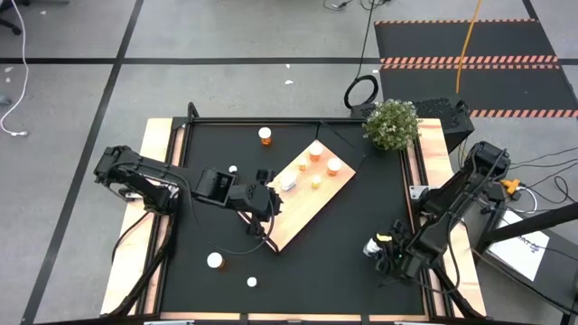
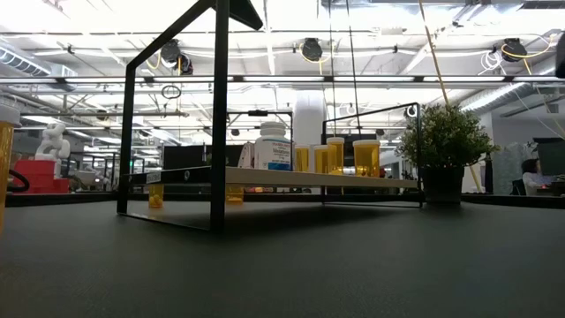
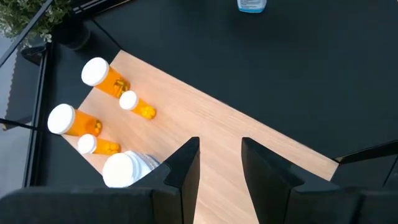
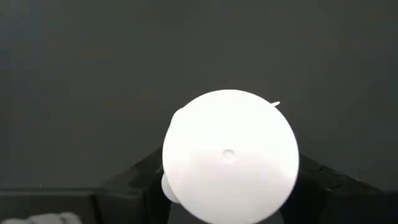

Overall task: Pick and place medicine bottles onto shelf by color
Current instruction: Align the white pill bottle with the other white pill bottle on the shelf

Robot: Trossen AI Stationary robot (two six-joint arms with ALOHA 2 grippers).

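The left gripper (image 1: pixel 271 200) hovers over the near end of the shelf (image 1: pixel 302 212), its two dark fingers (image 3: pixel 184 169) parted by a narrow gap with only bare wood between them, holding nothing. Just beside it on the board stands a white bottle (image 3: pixel 122 169), and farther along the board four amber bottles with white caps (image 3: pixel 99 74) stand in a loose cluster (two wide, two slim). The shelf itself is a light-wood board set at a slant across the black mat (image 1: pixel 352 235), raised on a black frame (image 2: pixel 216 115), as the low view shows.

The right gripper (image 1: pixel 386 247) sits near the mat's right edge, closed around a white-capped bottle (image 4: pixel 230 155) whose round cap fills its wrist view.

Loose on the mat are an amber bottle (image 1: pixel 265 135) toward the far edge, a small white-capped amber one (image 1: pixel 233 169) near the left arm, and two more white caps (image 1: pixel 215 261) at the near side
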